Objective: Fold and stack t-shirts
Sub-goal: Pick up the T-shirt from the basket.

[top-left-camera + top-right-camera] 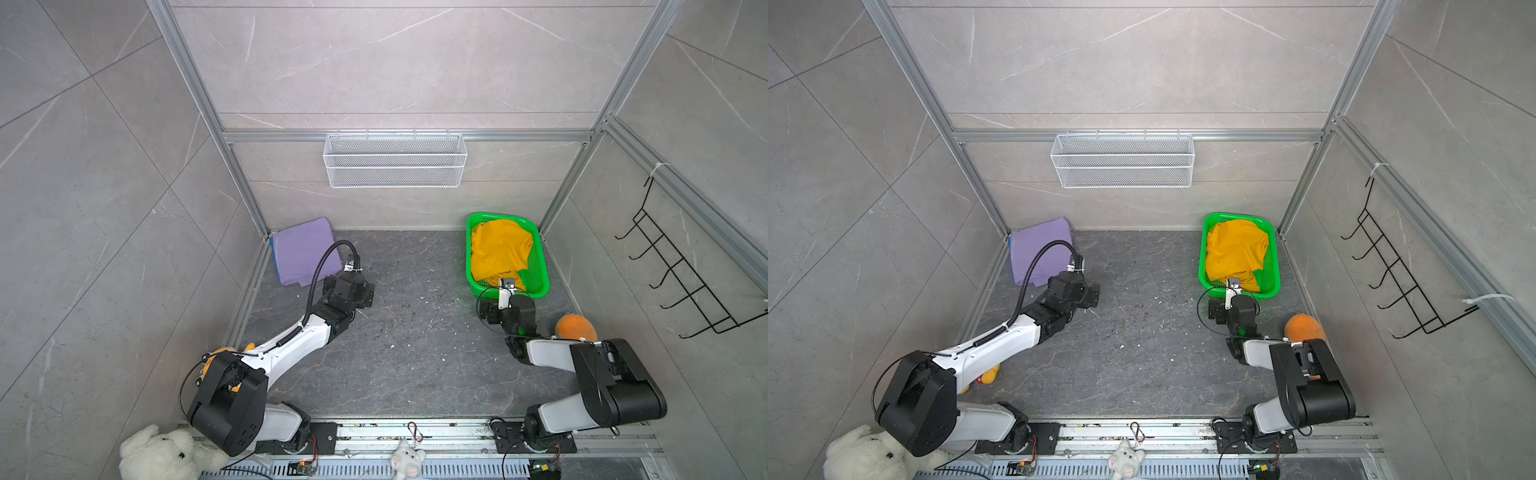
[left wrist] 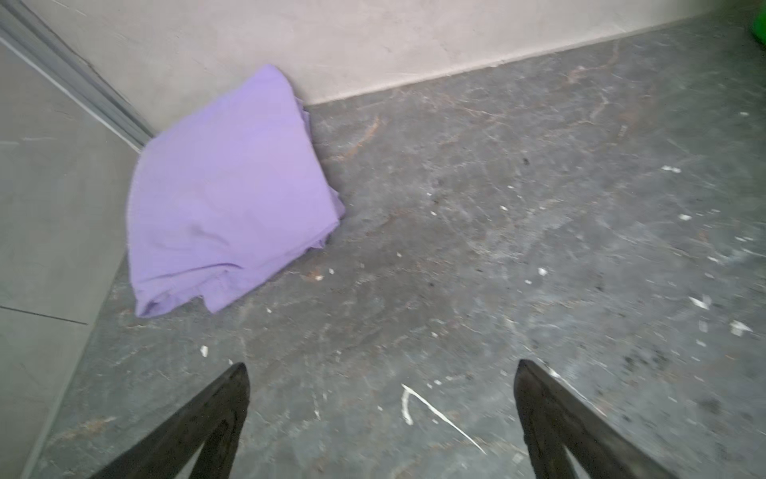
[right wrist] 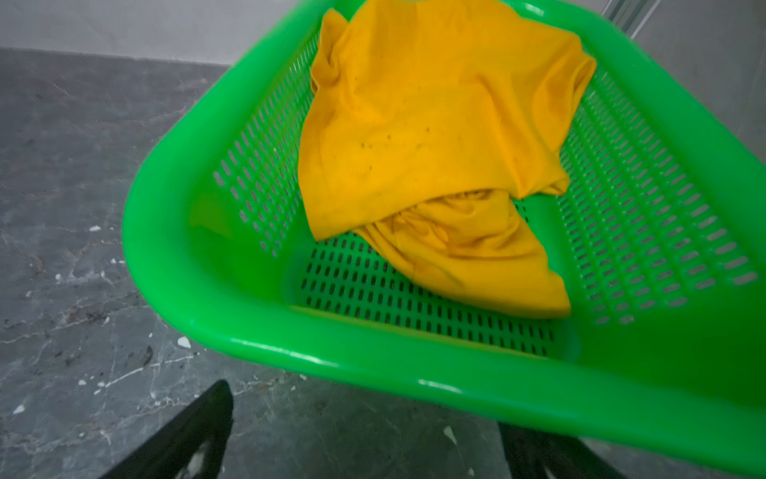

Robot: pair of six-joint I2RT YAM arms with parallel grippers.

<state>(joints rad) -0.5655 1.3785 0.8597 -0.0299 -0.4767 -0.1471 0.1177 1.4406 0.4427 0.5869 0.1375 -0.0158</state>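
Observation:
A folded lavender t-shirt (image 1: 303, 249) (image 1: 1038, 249) (image 2: 228, 199) lies in the back left corner of the floor, and a thin blue edge (image 1: 272, 251) peeks out beneath it. In both top views a crumpled mustard-yellow t-shirt (image 1: 498, 249) (image 1: 1235, 249) (image 3: 435, 145) fills a green mesh basket (image 1: 469, 257) (image 3: 373, 365) at the back right. My left gripper (image 1: 361, 291) (image 2: 381, 367) hovers open over bare floor, just in front of the lavender shirt and apart from it. My right gripper (image 1: 505, 297) (image 3: 364, 406) stands open at the basket's near rim, which hides one fingertip.
An orange plush toy (image 1: 575, 328) sits by the right arm. Two white plush toys (image 1: 162, 455) (image 1: 407, 457) lie at the front rail, a yellow toy (image 1: 988, 374) under the left arm. A white wire basket (image 1: 395, 160) hangs on the back wall and black hooks (image 1: 685, 282) on the right wall.

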